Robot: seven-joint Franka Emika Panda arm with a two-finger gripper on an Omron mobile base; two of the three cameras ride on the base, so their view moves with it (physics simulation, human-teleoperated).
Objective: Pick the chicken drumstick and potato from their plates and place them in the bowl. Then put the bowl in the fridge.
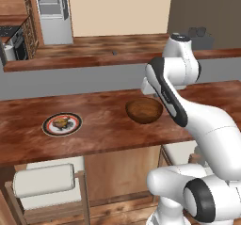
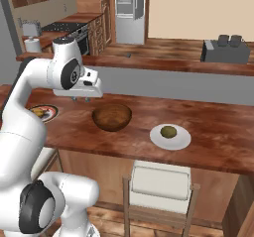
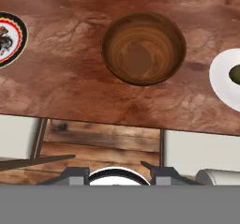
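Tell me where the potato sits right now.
The potato lies on the white plate on the wooden counter, right of the empty wooden bowl in the right base view.

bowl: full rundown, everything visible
The bowl is round, deep and dark brown, wood-grained inside with ringed streaks. It is empty and stands upright on the wooden counter, between the black-rimmed plate holding the drumstick and the white plate holding the potato, apart from both. Nothing touches it but the counter. The gripper hangs above the counter beside it, clear of its rim.
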